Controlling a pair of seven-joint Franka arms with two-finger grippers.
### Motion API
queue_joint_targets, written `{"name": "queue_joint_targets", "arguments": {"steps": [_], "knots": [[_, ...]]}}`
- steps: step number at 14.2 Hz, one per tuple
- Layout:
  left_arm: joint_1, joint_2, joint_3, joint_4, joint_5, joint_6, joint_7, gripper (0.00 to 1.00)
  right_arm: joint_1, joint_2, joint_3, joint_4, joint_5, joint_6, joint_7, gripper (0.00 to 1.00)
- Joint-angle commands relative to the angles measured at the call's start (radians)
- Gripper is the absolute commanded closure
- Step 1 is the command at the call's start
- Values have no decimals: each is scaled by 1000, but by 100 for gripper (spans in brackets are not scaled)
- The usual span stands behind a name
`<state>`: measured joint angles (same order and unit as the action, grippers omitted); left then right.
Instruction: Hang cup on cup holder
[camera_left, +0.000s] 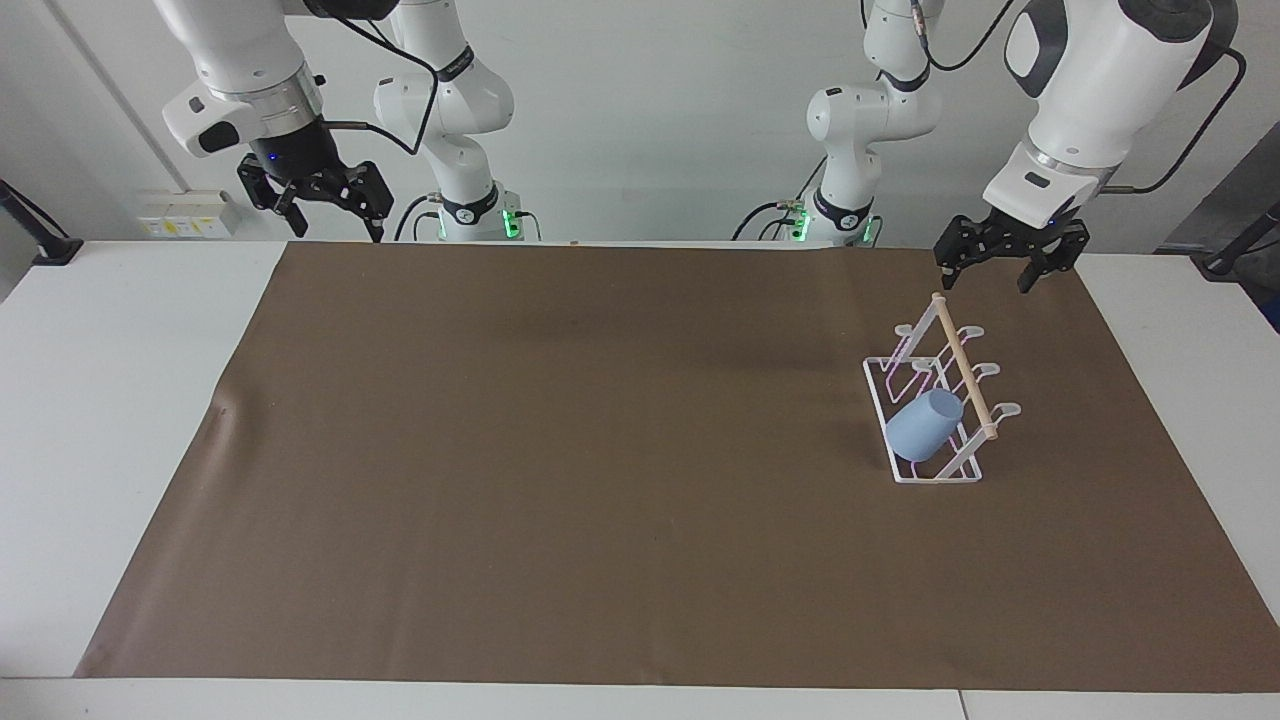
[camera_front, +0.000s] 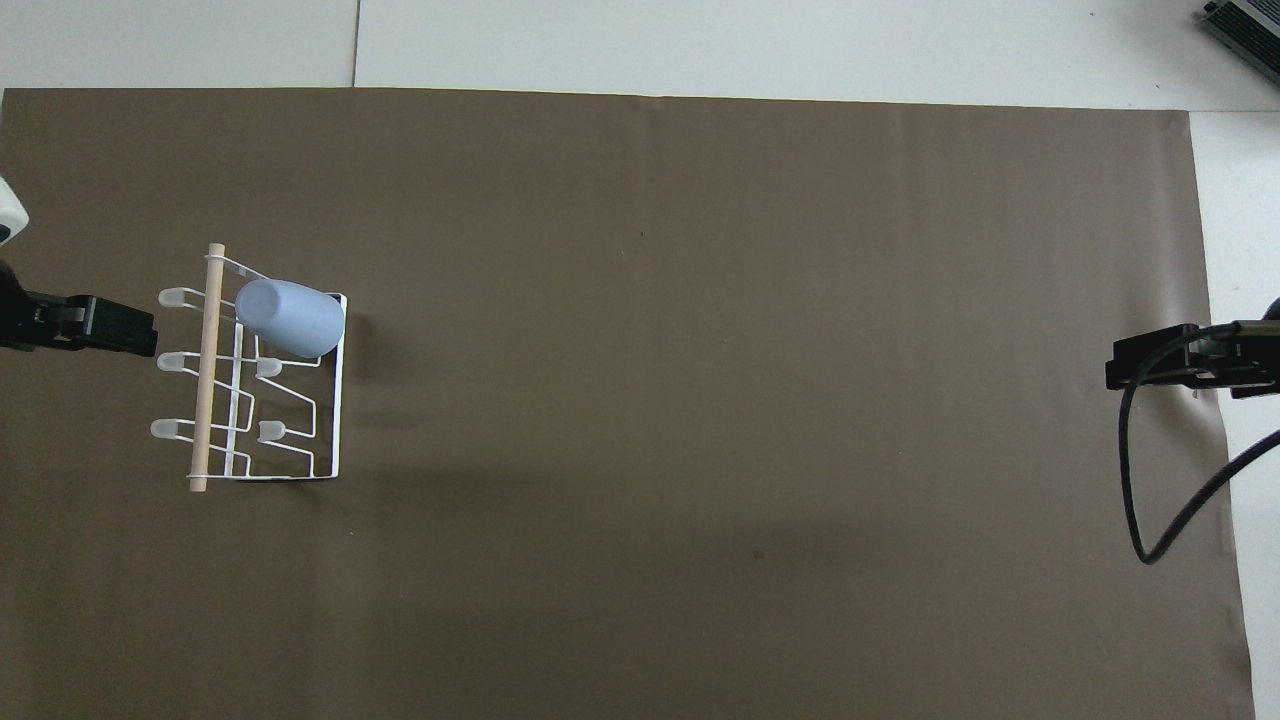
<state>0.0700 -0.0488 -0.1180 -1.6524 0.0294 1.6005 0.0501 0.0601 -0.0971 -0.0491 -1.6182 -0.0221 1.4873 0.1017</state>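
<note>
The light-blue cup (camera_left: 922, 425) (camera_front: 290, 317) hangs tilted, mouth down, on a prong of the white wire cup holder (camera_left: 878, 398) (camera_front: 207, 370), at the holder's end farther from the robots. The holder stands on the brown mat toward the left arm's end of the table. My left gripper (camera_left: 985, 283) (camera_front: 105, 327) is open and holds nothing. It hovers over the mat beside the holder, apart from it. My right gripper (camera_left: 336, 232) (camera_front: 1150, 365) is open and waits raised over the mat's edge at the right arm's end.
A brown mat (camera_left: 600, 450) covers most of the white table. A black cable (camera_front: 1135, 480) loops down from the right gripper. A grey device (camera_front: 1245, 25) sits at the table's corner farthest from the robots, at the right arm's end.
</note>
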Motion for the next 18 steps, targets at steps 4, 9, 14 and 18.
{"name": "queue_joint_targets", "arguments": {"steps": [4,9,14,18], "knots": [[-22,33,49,69,-16,-47,117,0,1,-23,6,-26,-6,16,-5,0],[-59,21,80,65,-14,-48,123,0,3,-23,5,-28,-4,28,-5,0],[-59,18,80,60,-14,-48,123,0,-2,-23,3,-25,-1,-4,-33,0],[-38,4,69,59,-16,-62,120,0,-9,-19,3,-19,-1,10,-36,0]]}}
